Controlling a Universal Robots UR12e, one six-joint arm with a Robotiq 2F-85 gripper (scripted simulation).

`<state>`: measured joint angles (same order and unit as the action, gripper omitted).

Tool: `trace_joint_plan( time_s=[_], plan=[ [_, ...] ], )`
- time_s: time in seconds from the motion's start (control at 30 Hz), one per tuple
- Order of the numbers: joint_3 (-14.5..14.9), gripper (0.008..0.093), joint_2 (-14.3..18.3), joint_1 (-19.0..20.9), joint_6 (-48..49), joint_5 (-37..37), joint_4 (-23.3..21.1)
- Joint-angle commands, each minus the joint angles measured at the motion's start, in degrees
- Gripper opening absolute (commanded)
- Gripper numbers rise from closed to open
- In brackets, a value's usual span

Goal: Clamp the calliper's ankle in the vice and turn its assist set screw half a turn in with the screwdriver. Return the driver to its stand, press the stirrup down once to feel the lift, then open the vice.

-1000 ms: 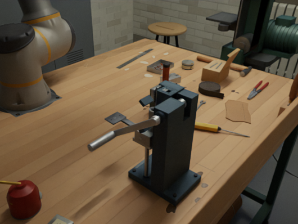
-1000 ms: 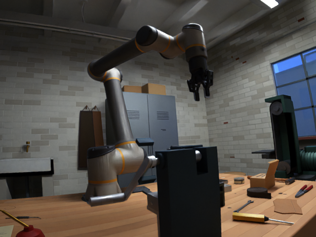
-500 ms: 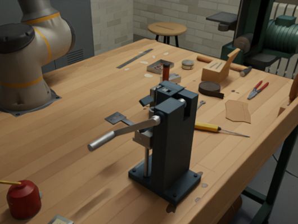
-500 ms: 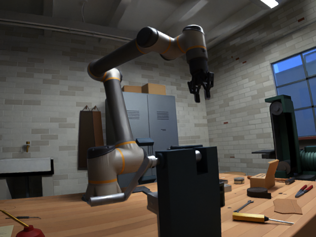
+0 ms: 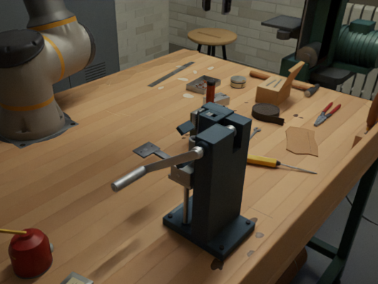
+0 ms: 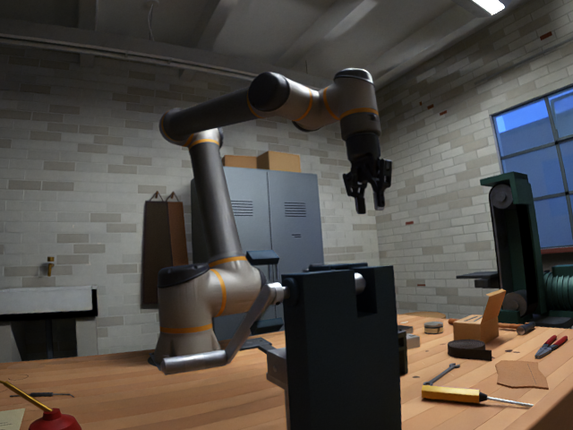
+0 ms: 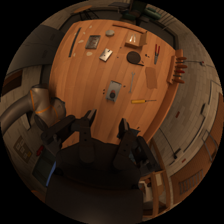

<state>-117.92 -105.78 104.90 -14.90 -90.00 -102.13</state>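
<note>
My gripper point(image 6: 369, 203) hangs high above the bench, well over the dark vice point(image 5: 217, 185), and the wrist camera looks straight down between its fingers point(image 7: 106, 122). The vice stands near the bench's front edge with its steel handle point(image 5: 157, 167) slanting down to the left. The calliper point(image 5: 180, 171) sits at the vice's jaws with its flat stirrup plate point(image 5: 149, 149) reaching out left; I cannot tell whether the jaws grip it. The red-handled driver point(image 5: 210, 90) stands upright in its stand point(image 5: 218, 97) behind the vice. The gripper is open and holds nothing.
The robot base point(image 5: 32, 82) fills the bench's left side. A yellow screwdriver point(image 5: 278, 164), a leather piece point(image 5: 301, 141), a spanner, red pliers point(image 5: 327, 113), a wooden block point(image 5: 276, 89) and a black roll lie to the right. A red oil can point(image 5: 30, 252) sits at the front left.
</note>
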Motion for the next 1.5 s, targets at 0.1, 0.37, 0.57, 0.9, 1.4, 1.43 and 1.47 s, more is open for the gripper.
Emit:
trace_joint_plan(
  time_s=[0.1, 0.37, 0.57, 0.9, 1.4, 1.43, 1.47],
  plan=[
    [-2.1, 0.058, 0.6, 0.0, 0.0, 0.0, -2.8],
    [-6.3, 0.058, 2.4, 0.0, 0.0, 0.0, -8.8],
    [-8.8, 0.058, 3.9, 0.0, 0.0, 0.0, -12.7],
    [-11.0, 0.058, 5.5, 0.0, 0.0, 0.0, -16.7],
    [-11.4, 0.058, 5.9, 0.0, 0.0, 0.0, -17.4],
    [-11.5, 0.058, 5.9, 0.0, 0.0, 0.0, -17.5],
    [-11.5, 0.058, 5.9, 0.0, 0.0, 0.0, -17.5]
  ],
)
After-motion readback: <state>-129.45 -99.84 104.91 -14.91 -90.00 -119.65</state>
